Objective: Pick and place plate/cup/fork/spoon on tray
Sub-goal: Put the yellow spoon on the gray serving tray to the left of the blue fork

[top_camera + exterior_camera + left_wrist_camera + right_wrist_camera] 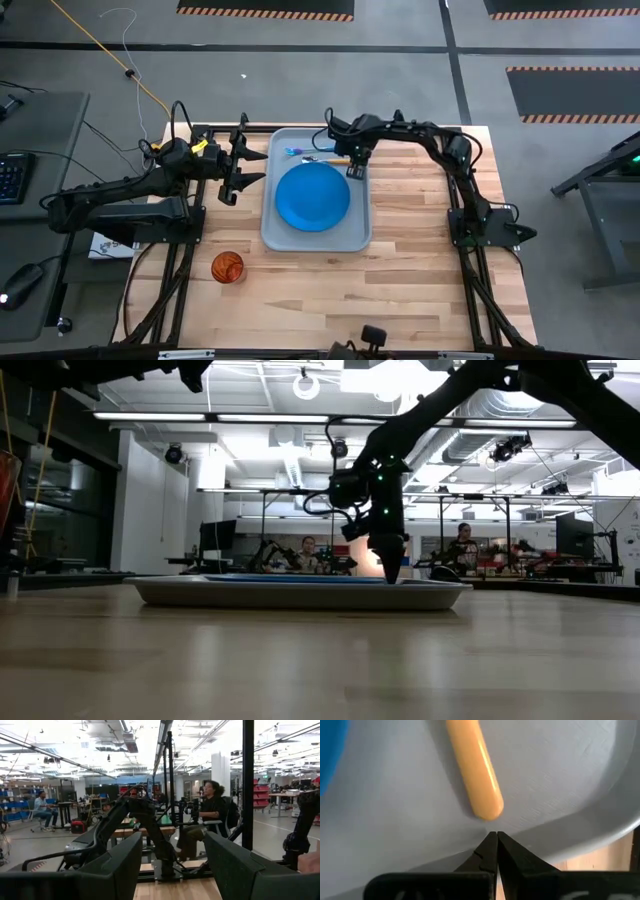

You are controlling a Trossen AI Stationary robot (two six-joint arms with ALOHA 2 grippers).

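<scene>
The cup [227, 267] stands alone on the wooden table [400, 260], near its left front part and well apart from the tray [282, 230]. Above it in the high view, the left tool [243, 168] hangs beside the tray's left rim, its two dark fingers [115, 870] spread wide apart with nothing between them; the left wrist view looks between them level across the table into the room, where a seated person [207, 815] shows beyond the frame.

The tray lies in the middle of the table toward the far edge. The plate [313, 196] rests flat inside it, filling most of its nearer half. Along the tray's far strip lie the two utensils: the fork [297, 152] to the left, with the spoon [328, 159] just beside it, its orange handle [475, 770] reaching toward the tray's right side.

The right tool [356, 170] is down over the tray's right far part, next to the plate's rim. In the right wrist view its fingertips [490, 851] are pressed together, empty, with their point just short of the rounded end of the spoon's handle; whether they touch it cannot be told. In the low view the same tool [390, 568] points straight down, its tip at the level of the tray's rim [300, 592].
</scene>
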